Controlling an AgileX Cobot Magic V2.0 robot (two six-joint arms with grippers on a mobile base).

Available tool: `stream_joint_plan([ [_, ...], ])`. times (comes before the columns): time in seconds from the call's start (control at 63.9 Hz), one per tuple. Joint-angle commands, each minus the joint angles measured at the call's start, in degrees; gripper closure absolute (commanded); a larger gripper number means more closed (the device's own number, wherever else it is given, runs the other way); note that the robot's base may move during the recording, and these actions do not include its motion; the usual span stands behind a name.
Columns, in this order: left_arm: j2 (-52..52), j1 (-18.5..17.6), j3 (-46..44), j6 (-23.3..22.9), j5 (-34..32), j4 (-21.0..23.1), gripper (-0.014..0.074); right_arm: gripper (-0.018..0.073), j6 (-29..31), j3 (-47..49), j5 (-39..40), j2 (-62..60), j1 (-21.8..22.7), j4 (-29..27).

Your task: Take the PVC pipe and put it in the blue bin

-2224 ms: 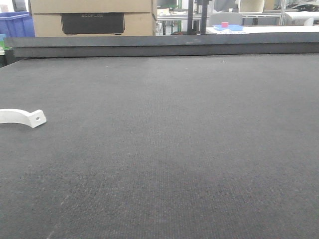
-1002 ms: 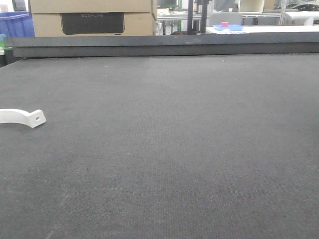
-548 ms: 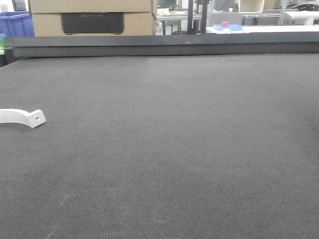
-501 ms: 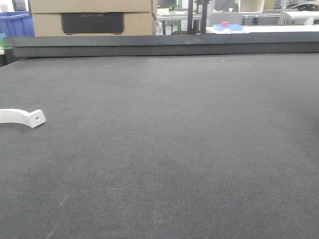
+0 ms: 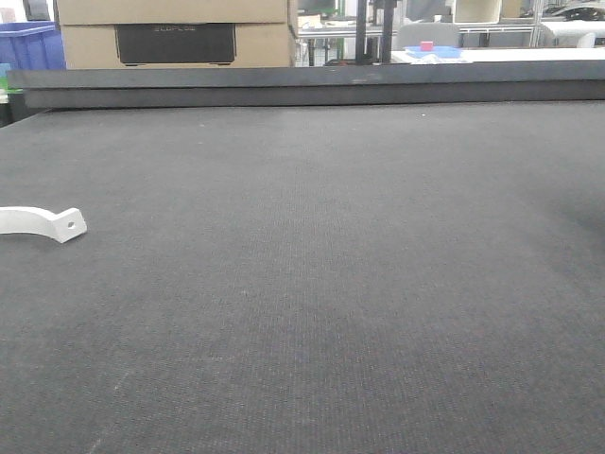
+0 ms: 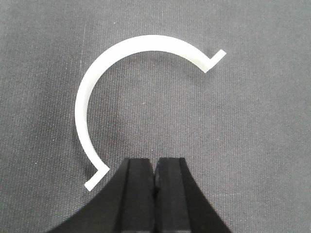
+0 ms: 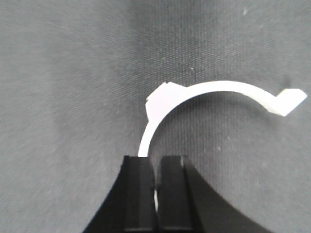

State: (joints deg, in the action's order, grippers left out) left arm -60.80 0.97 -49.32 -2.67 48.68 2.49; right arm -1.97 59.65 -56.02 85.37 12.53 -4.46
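Right gripper [image 7: 155,160] jaws clamped on one end of PVC pipe [image 7: 218,87], arch projecting ahead of them. Left gripper [image 6: 155,162] jaws closed, empty; second pipe piece [image 6: 82,104] lies flat just ahead. Step, judged: carry. Next: locate blue bin, release above it

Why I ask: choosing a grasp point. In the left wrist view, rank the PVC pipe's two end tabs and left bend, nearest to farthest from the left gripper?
1. Lower-left tab, beside the left gripper.
2. Left bend, at left.
3. Upper-right tab, far side.
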Motion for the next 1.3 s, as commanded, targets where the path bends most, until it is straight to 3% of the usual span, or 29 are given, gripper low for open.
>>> stream_joint_plan([
  [0.0,0.1,0.0,0.0,-0.4,0.0,0.4,0.0707,0.0454,-0.1,1.0,-1.3,3.1,-0.1,0.8],
  [0.141,0.1,0.0,0.0,-0.4,0.0,0.4,0.0707,0.034,-0.1,1.0,-0.4,6.5,-0.1,0.8],
  [0.485,0.1,0.0,0.0,-0.4,-0.5,0.4,0.0707,0.0339,-0.1,0.9,2.3,10.2,-0.1,0.7],
  [0.595,0.1,0.0,0.0,-0.4,-1.0,0.4,0.0707,0.0408,-0.1,0.9,2.4,10.4,-0.1,0.7],
  [0.783,0.1,0.0,0.0,-0.4,-4.1,0.4,0.0707,0.0627,-0.1,0.9,2.3,10.4,-0.1,0.7],
  [0.908,0.1,0.0,0.0,-0.4,-4.1,0.4,0.0707,0.0715,-0.1,0.9,2.3,10.4,-0.1,0.7],
  [1.284,-0.2,0.0,0.0,-0.4,-2.5,2.4,0.0707,0.072,-0.1,4.5,-4.0,4.3,-0.1,0.7],
])
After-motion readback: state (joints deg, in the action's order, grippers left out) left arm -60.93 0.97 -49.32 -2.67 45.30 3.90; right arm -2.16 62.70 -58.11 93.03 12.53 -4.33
